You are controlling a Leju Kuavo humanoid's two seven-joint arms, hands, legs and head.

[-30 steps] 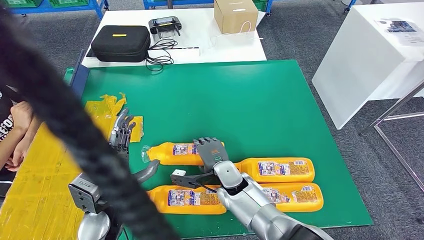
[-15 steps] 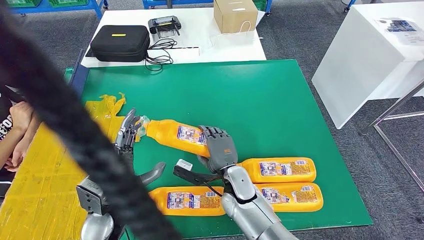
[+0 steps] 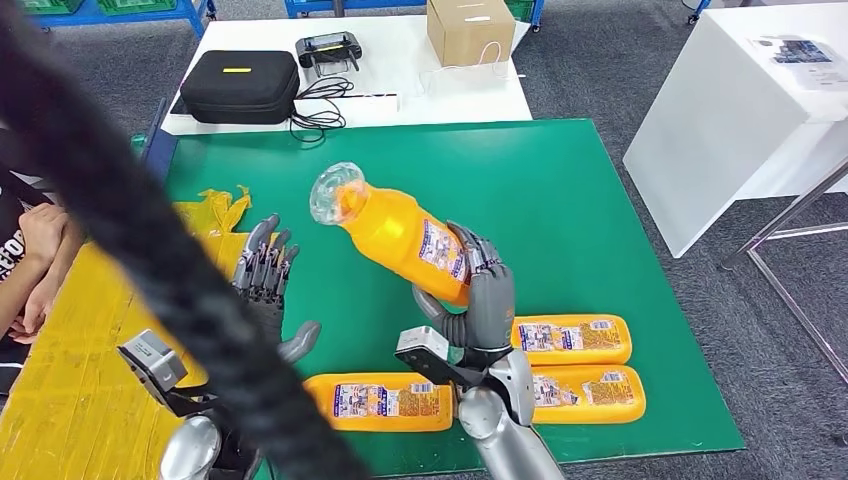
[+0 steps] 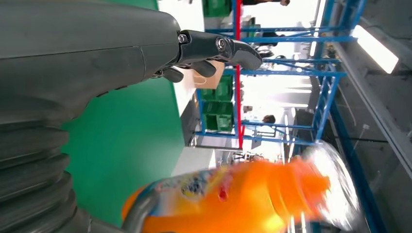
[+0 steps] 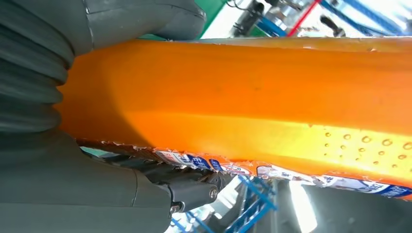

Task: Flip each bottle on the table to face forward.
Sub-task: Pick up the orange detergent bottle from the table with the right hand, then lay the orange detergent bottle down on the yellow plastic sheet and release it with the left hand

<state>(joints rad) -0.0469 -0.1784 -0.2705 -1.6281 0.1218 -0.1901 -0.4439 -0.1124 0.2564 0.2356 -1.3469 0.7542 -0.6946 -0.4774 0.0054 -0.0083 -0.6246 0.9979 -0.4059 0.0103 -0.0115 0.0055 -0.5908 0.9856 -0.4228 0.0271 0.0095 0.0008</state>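
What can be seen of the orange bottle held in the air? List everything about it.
The lifted bottle is a long orange plastic bottle with a clear cap at its neck and a printed label around its body. It is off the green mat, tilted, cap end raised toward the robot's left and away from it. The right robot hand grips its lower body, fingers wrapped over the label. The left robot hand is apart from it, fingers spread. In the right wrist view its orange side looks smooth and glossy, with rows of small moulded bumps.

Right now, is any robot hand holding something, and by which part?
The right robot hand holds an orange bottle by its lower body, lifted. The left robot hand holds nothing.
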